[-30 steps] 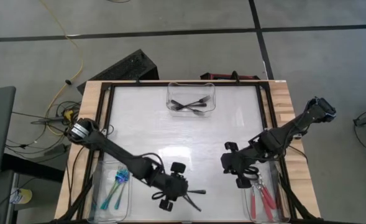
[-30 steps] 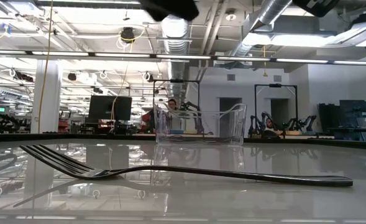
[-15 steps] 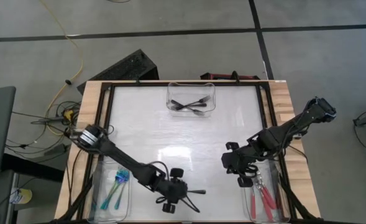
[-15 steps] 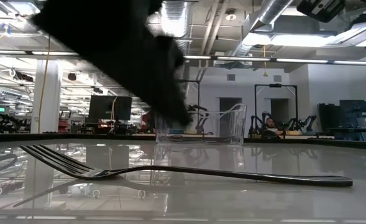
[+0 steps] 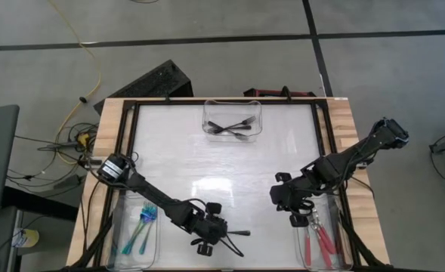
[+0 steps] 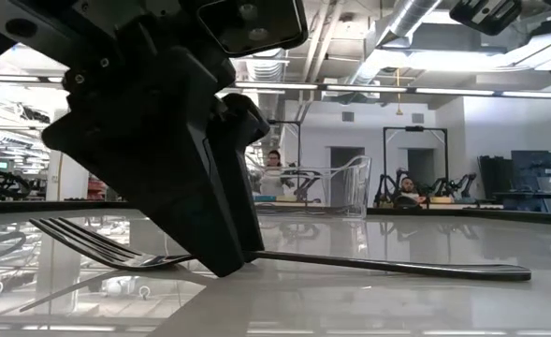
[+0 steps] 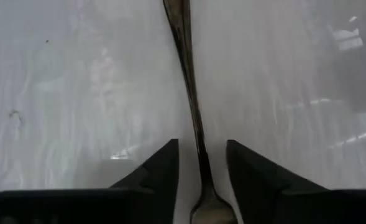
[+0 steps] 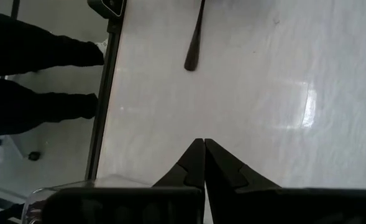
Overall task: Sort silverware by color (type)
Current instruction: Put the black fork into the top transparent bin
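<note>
The left tool (image 7: 201,163) is down at the near edge of the white counter (image 5: 207,162), its fingers (image 7: 160,167) spread on either side of a dark fork (image 6: 369,266) lying flat, not yet gripping it. The right tool (image 8: 204,160) hovers clenched and empty near the bin of red-handled silverware (image 5: 319,240). Blue-handled pieces (image 5: 141,227) sit in the left bin, dark forks (image 5: 232,127) in the far bin.

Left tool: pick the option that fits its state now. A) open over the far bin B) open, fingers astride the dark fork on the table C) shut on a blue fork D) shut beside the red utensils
B: the left tool stands open with the dark fork running between its fingers.
</note>
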### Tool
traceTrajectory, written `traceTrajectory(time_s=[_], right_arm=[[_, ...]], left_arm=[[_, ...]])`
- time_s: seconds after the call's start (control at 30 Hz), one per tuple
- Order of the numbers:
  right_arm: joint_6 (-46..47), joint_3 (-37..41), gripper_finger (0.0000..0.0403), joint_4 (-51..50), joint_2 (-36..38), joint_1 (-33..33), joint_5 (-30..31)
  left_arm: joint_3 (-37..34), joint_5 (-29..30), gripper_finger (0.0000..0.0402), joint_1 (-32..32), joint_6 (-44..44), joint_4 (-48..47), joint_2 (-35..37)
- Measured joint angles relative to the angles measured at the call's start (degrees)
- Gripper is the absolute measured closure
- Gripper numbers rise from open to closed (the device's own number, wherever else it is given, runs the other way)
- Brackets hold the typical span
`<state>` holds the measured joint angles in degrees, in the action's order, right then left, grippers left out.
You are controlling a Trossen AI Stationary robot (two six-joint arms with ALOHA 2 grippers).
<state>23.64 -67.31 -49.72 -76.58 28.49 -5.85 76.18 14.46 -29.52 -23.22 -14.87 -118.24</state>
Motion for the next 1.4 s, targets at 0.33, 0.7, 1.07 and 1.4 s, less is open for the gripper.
traceTrajectory(time_s=[0.33, 0.7, 1.07, 1.4], right_arm=[[-0.11, 0.0, 0.0376, -2.06, 0.0, 0.0, 0.3], [8.13, 0.0, 0.0376, -0.45, 4.35, -0.92, 7.86], [23.93, 0.01, 0.0376, 4.53, 4.03, -0.33, 16.79], [29.56, -0.02, 0.0376, 6.12, 3.42, -1.97, 18.9]], left_arm=[[-0.04, -1.18, 0.0396, 2.11, -3.86, -2.79, 2.33], [6.85, 8.24, 0.04, 16.76, 20.07, -18.78, 20.99], [7.02, -7.07, 0.0401, 51.68, 42.25, -15.52, 22.66], [6.99, -14.43, 0.0401, 58.2, 44.31, -8.59, 15.35]])
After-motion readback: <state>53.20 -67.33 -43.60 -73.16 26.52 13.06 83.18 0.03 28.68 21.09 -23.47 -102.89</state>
